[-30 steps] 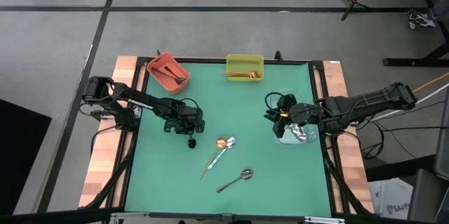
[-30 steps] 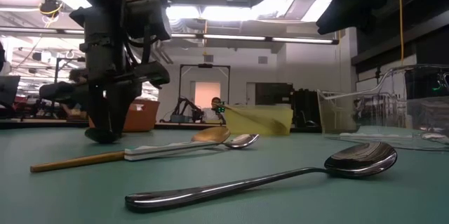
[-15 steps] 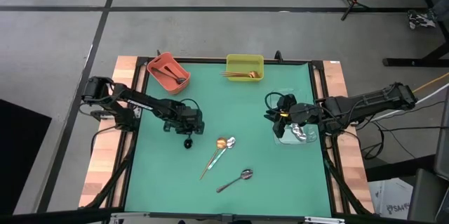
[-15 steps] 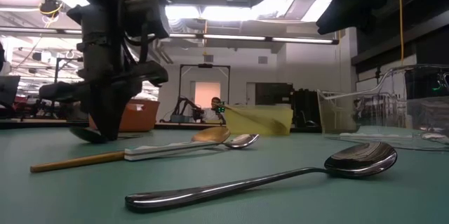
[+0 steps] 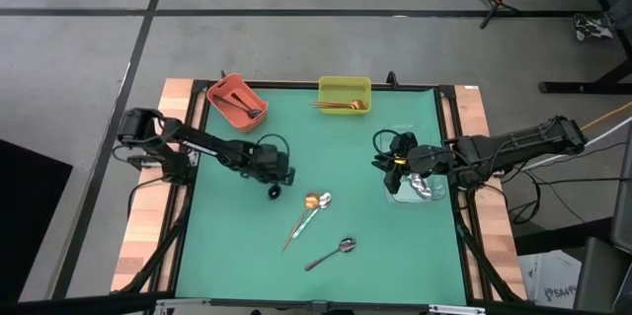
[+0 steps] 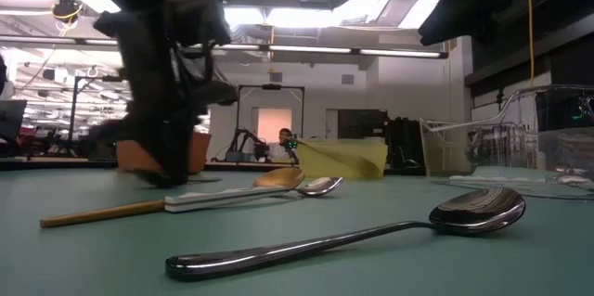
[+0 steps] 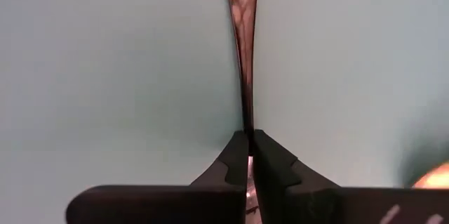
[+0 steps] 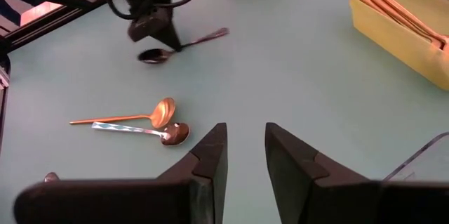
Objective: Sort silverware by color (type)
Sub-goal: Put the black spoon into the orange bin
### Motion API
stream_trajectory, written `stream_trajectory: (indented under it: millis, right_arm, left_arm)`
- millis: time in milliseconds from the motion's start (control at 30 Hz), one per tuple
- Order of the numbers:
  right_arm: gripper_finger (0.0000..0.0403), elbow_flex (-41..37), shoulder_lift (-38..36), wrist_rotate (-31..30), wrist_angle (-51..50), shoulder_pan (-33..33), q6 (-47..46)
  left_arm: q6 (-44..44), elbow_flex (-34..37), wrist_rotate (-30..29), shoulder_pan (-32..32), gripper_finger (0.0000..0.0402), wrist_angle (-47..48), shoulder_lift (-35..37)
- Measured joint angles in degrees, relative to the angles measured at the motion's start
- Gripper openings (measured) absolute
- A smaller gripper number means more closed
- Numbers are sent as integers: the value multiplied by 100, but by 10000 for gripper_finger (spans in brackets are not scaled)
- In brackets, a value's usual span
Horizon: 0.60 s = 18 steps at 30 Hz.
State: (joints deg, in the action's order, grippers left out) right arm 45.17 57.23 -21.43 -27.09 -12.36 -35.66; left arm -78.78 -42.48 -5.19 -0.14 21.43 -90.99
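Jaws of your left gripper (image 5: 274, 185) have snapped closed since a second ago: they were apart over the black spoon (image 5: 274, 192) then, and now the left wrist view shows its fingers (image 7: 234, 159) pinching the dark handle (image 7: 243, 34) between them. Over the same second the gripper has also drifted right and a little back, and in the low view the arm now leans where it stood nearly straight before. The spoon's bowl sits low at the green table (image 5: 227, 246); you cannot tell whether it has left the surface.

Your right gripper (image 5: 383, 152) has not shifted. It hangs beside the clear bin (image 5: 420, 194), jaws partly apart with nothing between them, as the right wrist view shows.

The other loose pieces lie where they did: the gold spoon (image 5: 300, 218) and the silver spoon (image 5: 318, 206) touching near the table's middle, and the dark shiny spoon (image 5: 331, 253) just beyond them, toward the near edge. Gold pieces rest in the yellow bin (image 5: 345, 83), and a dark one lies in the orange bin.
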Motion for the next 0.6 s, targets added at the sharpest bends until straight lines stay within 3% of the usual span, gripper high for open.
stream_trajectory:
  millis: [167, 600]
  right_arm:
    - [88, 0, 0, 0, -9, 0, 17]
    - [88, 0, 2, 0, -17, 0, 26]
  left_arm:
    - [240, 9, -598, 180, 0, -1149, -18]
    - [1992, -7, -977, 1268, 0, -4014, -1]
